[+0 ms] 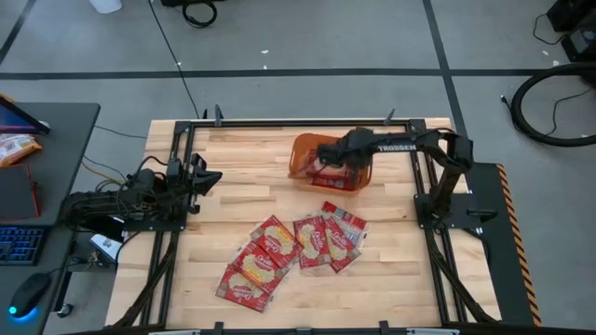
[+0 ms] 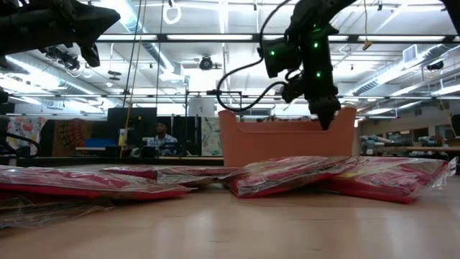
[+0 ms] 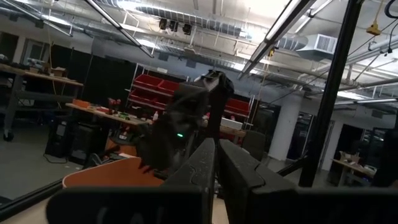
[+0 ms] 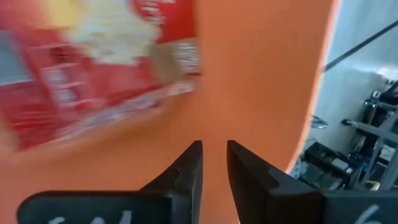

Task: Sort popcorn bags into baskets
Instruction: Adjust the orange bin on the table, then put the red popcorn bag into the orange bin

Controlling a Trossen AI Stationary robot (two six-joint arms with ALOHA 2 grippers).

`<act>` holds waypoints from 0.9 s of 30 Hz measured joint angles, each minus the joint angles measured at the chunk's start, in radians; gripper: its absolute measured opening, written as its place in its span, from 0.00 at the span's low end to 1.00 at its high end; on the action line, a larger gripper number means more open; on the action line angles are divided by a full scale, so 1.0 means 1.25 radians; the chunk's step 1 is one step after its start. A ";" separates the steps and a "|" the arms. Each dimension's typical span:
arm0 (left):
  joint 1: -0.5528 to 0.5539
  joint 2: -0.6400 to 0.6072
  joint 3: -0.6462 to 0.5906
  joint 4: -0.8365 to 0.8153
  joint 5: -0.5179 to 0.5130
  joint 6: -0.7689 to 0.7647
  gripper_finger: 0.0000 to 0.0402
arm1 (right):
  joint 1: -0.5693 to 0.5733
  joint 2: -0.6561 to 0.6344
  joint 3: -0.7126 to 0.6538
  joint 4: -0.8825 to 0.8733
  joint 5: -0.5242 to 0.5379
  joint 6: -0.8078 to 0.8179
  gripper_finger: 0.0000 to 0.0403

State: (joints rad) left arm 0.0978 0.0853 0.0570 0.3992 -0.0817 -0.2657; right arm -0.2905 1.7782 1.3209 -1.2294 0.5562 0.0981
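Note:
The orange basket (image 1: 361, 182) stands on the table's far middle; its wall (image 2: 287, 144) shows behind the bags in the low view. Several red popcorn bags (image 1: 279, 247) lie flat and overlapping on the near middle of the table (image 2: 302, 176). More than one red popcorn bag (image 4: 106, 62) lies inside the basket on its orange bottom (image 4: 261, 74). My right gripper (image 4: 213, 146) hangs over the basket's inside (image 1: 321, 156), its fingers a little open and holding nothing. My left gripper (image 1: 212, 179) waits shut above the table's left side (image 3: 216, 146).
Black frame rails (image 1: 177, 177) run along the table's left and right sides. A desk with a keyboard (image 1: 23, 244) and an orange-and-white snack bag (image 1: 14, 147) stands off the left edge. Bare wood (image 1: 251, 177) lies between the left gripper and the basket.

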 joint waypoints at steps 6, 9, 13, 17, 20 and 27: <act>0.000 0.000 0.000 0.000 0.000 0.012 0.06 | -0.095 0.000 0.000 0.073 0.040 -0.093 0.19; 0.000 0.000 0.000 0.000 0.000 0.012 0.06 | -0.115 0.000 0.000 0.084 0.035 -0.101 0.19; 0.000 0.000 0.000 0.000 0.000 0.013 0.06 | -0.090 -0.002 0.000 0.080 0.041 -0.099 0.19; 0.000 0.000 0.000 0.000 0.000 0.013 0.06 | -0.027 -0.008 0.001 0.081 0.037 -0.097 0.18; 0.000 0.000 0.000 0.000 0.000 0.013 0.06 | 0.043 -0.008 0.001 0.082 0.000 -0.083 0.17; 0.000 0.000 0.000 0.000 0.000 0.013 0.06 | 0.247 -0.009 0.001 0.120 -0.016 -0.076 0.16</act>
State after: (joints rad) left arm 0.0978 0.0853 0.0566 0.3996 -0.0818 -0.2489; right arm 0.0185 1.7667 1.3220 -1.0790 0.5358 0.0032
